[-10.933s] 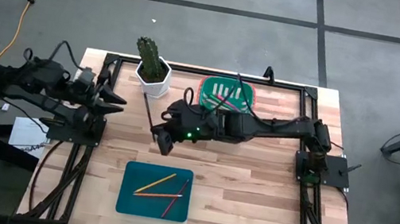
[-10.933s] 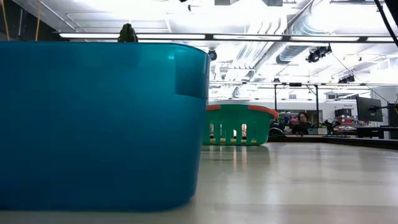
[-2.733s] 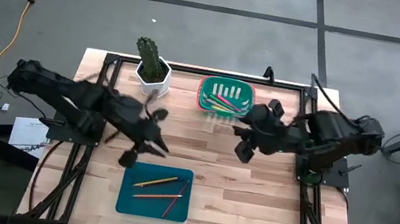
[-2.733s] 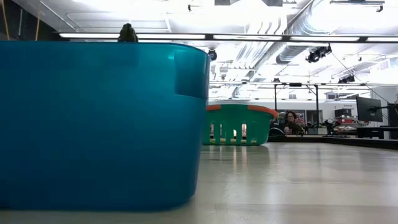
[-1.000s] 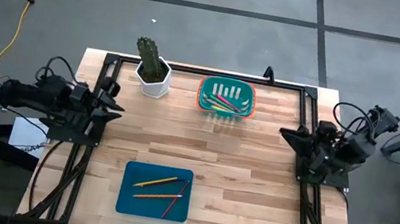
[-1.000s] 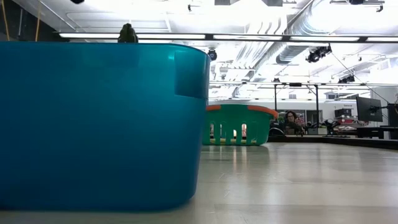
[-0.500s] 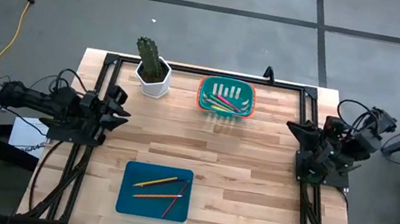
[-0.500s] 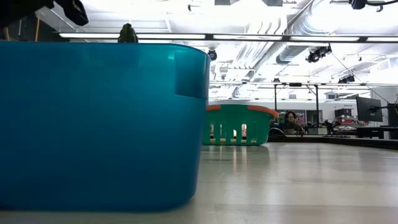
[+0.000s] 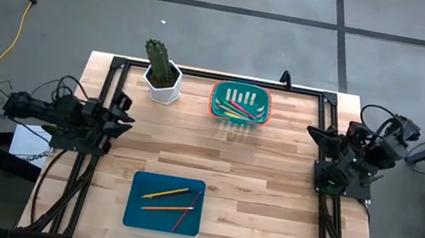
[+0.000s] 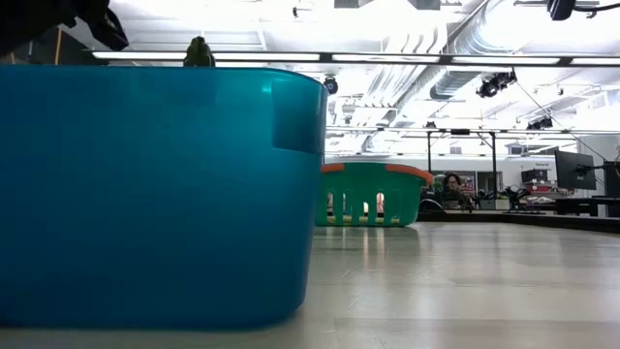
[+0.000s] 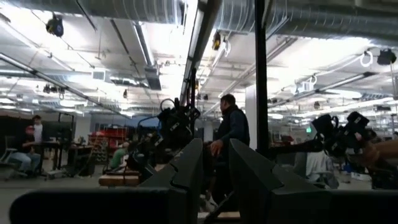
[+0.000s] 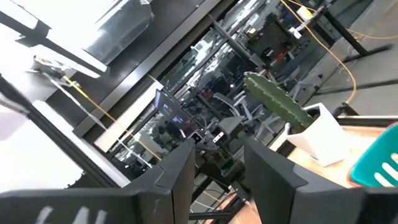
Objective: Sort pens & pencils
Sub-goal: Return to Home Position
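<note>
A potted cactus [image 9: 160, 72] is standing at the tabletop's [image 9: 269, 196] far edge, beside the green basket [image 9: 214, 99] holding the pens [image 9: 241, 102]. The pencils [image 9: 170, 200] are lying in the blue bin [image 9: 137, 216] near the front edge. The left gripper [image 9: 122, 117] and right gripper [image 9: 311, 134] are hovering at opposite side edges, fingers narrowly parted and gripping nothing. Bare wood is showing between them.

The table [image 9: 256, 169] is pale planked wood, smooth with a soft sheen. At six o'clock the blue bin [image 9: 137, 214] is glossy plastic, and the pencils [image 9: 167, 191] in it look smooth and painted. At twelve, the green basket [image 9: 214, 98] is slotted plastic. The frame [image 9: 203, 73] is matt black metal.
</note>
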`<state>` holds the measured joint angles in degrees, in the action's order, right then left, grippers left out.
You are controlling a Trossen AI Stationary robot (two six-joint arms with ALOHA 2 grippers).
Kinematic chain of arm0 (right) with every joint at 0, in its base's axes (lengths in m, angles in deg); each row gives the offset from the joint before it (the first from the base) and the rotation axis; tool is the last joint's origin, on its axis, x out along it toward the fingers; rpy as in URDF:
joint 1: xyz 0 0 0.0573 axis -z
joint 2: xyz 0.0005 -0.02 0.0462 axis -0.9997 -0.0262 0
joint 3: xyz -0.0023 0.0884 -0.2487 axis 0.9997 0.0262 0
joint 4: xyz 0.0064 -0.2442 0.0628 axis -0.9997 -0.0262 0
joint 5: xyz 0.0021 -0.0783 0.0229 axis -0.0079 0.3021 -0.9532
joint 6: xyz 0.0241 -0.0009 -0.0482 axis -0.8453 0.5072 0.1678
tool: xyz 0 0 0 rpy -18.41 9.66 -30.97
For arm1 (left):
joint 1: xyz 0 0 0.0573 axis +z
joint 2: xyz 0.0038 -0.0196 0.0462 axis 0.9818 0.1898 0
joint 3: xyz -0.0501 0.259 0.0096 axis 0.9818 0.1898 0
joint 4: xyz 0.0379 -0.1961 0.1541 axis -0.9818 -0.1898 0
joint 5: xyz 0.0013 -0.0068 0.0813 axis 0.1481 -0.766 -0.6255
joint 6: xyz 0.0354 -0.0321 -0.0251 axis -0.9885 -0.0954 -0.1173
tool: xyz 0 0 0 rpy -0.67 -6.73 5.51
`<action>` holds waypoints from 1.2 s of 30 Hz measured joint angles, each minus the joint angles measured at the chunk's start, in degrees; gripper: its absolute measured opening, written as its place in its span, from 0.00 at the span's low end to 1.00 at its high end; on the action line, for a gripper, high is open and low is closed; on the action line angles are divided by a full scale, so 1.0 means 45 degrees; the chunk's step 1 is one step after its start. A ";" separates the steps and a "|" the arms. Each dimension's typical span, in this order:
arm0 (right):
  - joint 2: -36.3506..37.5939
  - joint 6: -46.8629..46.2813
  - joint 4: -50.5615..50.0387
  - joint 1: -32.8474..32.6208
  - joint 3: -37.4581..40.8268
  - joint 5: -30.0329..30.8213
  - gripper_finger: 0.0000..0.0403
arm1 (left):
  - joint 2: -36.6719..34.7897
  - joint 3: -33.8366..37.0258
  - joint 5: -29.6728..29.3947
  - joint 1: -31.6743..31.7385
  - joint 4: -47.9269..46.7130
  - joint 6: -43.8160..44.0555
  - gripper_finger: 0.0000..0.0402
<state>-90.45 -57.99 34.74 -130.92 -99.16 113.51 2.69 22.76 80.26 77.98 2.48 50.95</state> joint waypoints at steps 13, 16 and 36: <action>0.0000 -0.0517 -0.0493 -0.0004 0.0000 0.0297 0.32 | -0.0981 0.0617 -0.0629 0.0000 -0.0691 -0.0054 0.17; 0.0000 -0.0470 -0.0661 -0.0003 0.0000 0.0353 0.32 | -0.0976 0.0617 -0.0779 0.0000 -0.0992 0.0034 0.17; 0.2120 0.1421 -0.4105 0.0001 0.0027 -0.2630 0.32 | -0.0972 0.0612 -0.0114 -0.0010 -0.3848 0.0584 0.17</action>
<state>-80.91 -51.59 16.26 -130.91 -99.04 101.67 -1.69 25.51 79.75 77.93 -14.83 53.58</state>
